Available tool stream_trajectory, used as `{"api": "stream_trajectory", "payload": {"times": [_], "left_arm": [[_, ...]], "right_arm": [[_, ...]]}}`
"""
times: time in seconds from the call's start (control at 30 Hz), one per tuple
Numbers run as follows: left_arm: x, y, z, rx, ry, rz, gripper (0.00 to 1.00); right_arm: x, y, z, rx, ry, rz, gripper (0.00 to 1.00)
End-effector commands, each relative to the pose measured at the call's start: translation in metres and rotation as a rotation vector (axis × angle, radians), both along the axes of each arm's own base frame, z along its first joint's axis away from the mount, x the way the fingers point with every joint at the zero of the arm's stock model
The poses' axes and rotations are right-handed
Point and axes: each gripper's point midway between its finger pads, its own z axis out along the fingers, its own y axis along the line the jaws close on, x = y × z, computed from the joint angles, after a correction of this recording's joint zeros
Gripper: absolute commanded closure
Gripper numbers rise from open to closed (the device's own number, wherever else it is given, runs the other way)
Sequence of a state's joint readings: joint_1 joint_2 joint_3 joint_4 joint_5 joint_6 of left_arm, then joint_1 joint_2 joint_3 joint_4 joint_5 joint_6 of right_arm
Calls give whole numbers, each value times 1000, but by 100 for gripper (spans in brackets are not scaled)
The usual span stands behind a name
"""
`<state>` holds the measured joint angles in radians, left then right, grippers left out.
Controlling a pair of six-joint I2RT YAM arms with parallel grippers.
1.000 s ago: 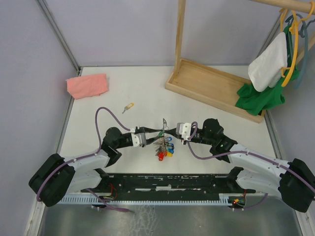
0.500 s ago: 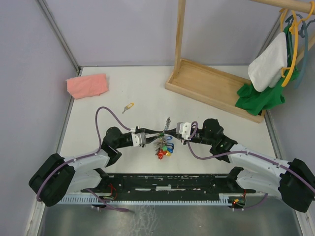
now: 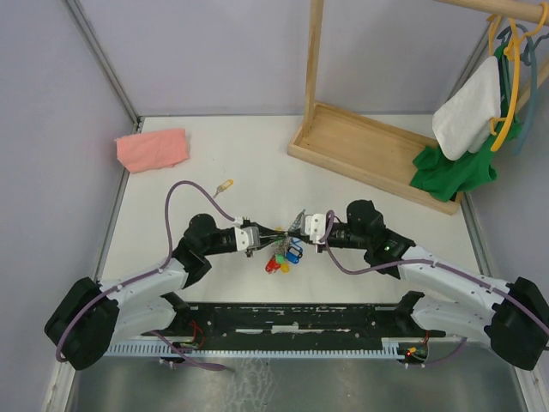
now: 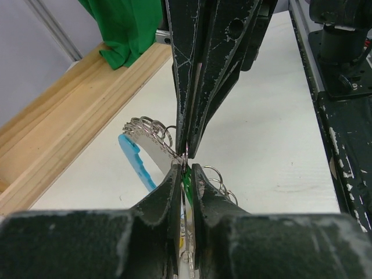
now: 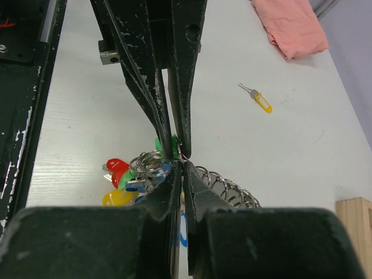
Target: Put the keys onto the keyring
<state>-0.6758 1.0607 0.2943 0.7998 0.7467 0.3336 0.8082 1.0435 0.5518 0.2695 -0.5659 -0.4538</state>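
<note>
The keyring (image 4: 152,129) is a chain of small metal rings with a light-blue tag (image 4: 132,156). It hangs between my two grippers above the table, and its coloured-head keys (image 3: 281,257) dangle below. My left gripper (image 4: 185,170) is shut on the green-headed key (image 4: 188,187), whose blade runs down between the fingers. My right gripper (image 5: 179,160) is shut on the ring wire, tip to tip with the left gripper (image 3: 260,233). The yellow-headed key (image 3: 226,184) lies alone on the table behind the left arm, also in the right wrist view (image 5: 262,102).
A pink cloth (image 3: 153,148) lies at the back left. A wooden rack base (image 3: 369,150) stands at the back right, with a green garment (image 3: 455,167) and a white cloth (image 3: 467,107) hanging on hangers. The left arm's purple cable (image 3: 184,193) loops near the yellow-headed key.
The left jaws have narrowed onto the green-headed key. Both grippers and the bunch have stayed nearly in place. The yellow-headed key has not moved.
</note>
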Motion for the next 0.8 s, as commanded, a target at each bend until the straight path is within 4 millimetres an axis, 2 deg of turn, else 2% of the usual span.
{"api": "stream_trajectory", "payload": {"times": [0.0,0.1,0.23,0.7,0.77], "left_arm": [[6,-4,23,36,-69,-7,97],[8,-3,19,88,-44,-2,97],[9,-1,14,140,-22,-1,97],[10,-3,15,139,-3,-3,97],[11,-3,15,138,-1,-2,97]], "right_arm": [[3,-2,16,-75,-42,28,88],[0,-3,13,-131,-27,58,79],[1,-1,18,-169,-11,75,73],[-1,13,1,-194,174,88,71],[-1,14,0,-190,188,82,68]]}}
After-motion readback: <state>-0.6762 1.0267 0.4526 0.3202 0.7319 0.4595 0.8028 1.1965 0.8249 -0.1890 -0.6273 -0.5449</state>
